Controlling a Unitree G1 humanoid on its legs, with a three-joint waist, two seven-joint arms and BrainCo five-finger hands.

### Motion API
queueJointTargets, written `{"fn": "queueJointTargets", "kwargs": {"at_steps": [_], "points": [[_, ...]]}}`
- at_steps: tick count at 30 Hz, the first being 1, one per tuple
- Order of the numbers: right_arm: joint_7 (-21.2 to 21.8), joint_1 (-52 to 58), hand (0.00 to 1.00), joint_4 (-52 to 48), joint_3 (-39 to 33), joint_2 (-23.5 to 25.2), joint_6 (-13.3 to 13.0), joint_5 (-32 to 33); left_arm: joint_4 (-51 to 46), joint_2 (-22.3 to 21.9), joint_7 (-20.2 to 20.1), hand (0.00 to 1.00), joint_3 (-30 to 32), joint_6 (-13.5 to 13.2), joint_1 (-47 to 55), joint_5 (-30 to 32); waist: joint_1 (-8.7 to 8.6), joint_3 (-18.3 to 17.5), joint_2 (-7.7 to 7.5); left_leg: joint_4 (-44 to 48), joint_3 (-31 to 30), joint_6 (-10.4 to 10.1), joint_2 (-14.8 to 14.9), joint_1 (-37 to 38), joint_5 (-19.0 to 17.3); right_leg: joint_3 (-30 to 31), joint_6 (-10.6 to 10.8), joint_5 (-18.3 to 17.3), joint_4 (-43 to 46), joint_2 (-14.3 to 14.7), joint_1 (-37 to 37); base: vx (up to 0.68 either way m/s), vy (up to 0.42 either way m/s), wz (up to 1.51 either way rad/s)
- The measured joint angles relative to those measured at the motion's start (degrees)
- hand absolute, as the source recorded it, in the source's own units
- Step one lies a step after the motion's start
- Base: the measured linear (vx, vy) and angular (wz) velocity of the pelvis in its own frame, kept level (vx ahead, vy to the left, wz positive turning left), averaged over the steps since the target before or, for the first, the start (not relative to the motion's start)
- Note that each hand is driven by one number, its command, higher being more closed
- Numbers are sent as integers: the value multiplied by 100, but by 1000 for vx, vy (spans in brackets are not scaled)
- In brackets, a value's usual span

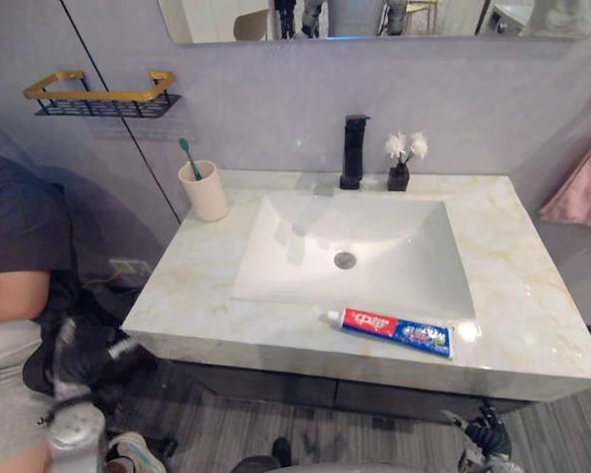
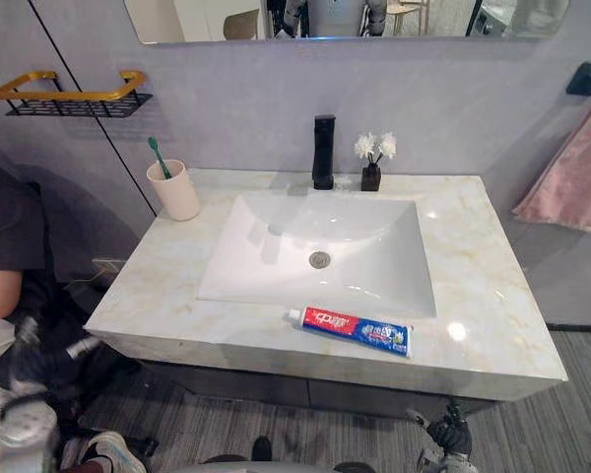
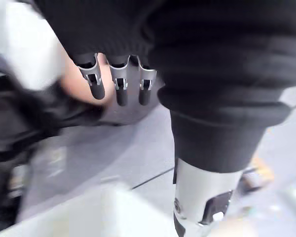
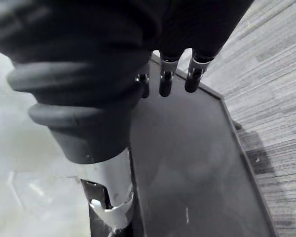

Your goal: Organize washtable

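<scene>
Marble washtable [image 1: 532, 296] carries toothpaste tube [image 1: 389, 329], cup [image 1: 206, 190], black faucet [image 1: 354, 151] and flower vase [image 1: 399, 177].

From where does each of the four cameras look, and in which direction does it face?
Left eye view: on the head, facing down at the washtable, toothpaste lying before the sink, a person at left; right hand low at the edge.
Right eye view: beside it; shares the same scene.
Left wrist view: along the open left hand toward the wall and the person.
Right wrist view: along the open right hand toward a dark cabinet panel and the floor.
</scene>
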Motion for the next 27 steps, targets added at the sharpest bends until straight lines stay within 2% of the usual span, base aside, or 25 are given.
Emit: {"fn": "queueJointTargets", "kwargs": {"at_steps": [3, 5, 9, 10, 12, 14, 15, 16, 19, 23, 27], "points": [[3, 78, 0, -32, 0, 9, -37, -73, -1315, 0, 182, 0, -100, -133, -130, 321, -22, -24, 18, 126, -59, 47, -26, -26, -69, -54, 1, 0, -28, -9, 94, 61, -17, 9], [2, 119, 0, -63, 0, 17, -89, -120, -2034, 32, 244, 0, -399, -243, -453, 622, -29, -47, 66, 129, -78, 48, -23, -27, -70, -103, 0, 0, -28, -7, 104, 10, -28, 7], [64, 109, 0, -59, 14, 5, -92, -188, -2565, 412, 287, 0, -1684, -419, -969, 1229, -47, -75, 112, 143, -117, 50, -19, 20, -70, -118, -14, -14, -26, -5, 150, -61, -10, 4], [143, 84, 0, -6, 89, -14, -94, -189, -2671, 574, 163, 0, -2577, -546, -1273, 1445, -129, -77, 113, 139, -157, 49, -20, 26, -68, -135, -1, -59, 27, 3, 149, -87, -11, 13], [200, 17, 0, 129, 163, -78, -89, -197, -2672, 635, 13, 0, -3181, -635, -1426, 1586, -213, -82, 106, 102, -189, 21, -27, 35, -49, -133, -29, -97, 88, 2, 128, -71, -11, 9], [282, -102, 0, 372, 357, -146, -87, -201, -2474, 689, -334, 0, -4314, -806, -1746, 1730, -321, -95, 140, 45, -194, -32, -23, 29, -5, -126, -27, -94, 108, 8, 78, -59, 3, -1], [289, -130, 0, 435, 365, -147, -88, -201, -2362, 692, -398, 0, -4510, -830, -1829, 1787, -334, -104, 156, 45, -195, -28, -24, 32, 0, -126, -6, -82, 113, 8, 78, -45, 1, -3], [307, -169, 0, 557, 381, -152, -85, -200, -2016, 684, -553, 0, -4997, -866, -2070, 1925, -350, -127, 187, 46, -190, -13, -22, 41, 10, -123, 4, -77, 119, 10, 78, 0, 0, 0], [362, -227, 0, 748, 540, -214, -86, -198, -1389, 547, -731, 0, -5692, -876, -2351, 2297, -405, -122, 166, 46, -201, -18, -4, 33, 16, -105, 6, -76, 118, 31, 71, 0, 0, 0], [360, -371, 0, 805, 569, -222, -90, -198, -833, 278, -1038, 0, -6114, -849, -2428, 2627, -535, -96, 102, 46, -143, -18, -1, 21, 15, -30, 6, -75, 99, 47, 25, 16, -7, -7], [359, -478, 0, 920, 579, -212, -91, -198, -325, 108, -1085, 0, -6283, -784, -2712, 2911, -560, -30, -8, 32, -94, -18, 0, -8, 14, 24, 3, -66, 64, 76, -25, 17, -7, -10]]}}
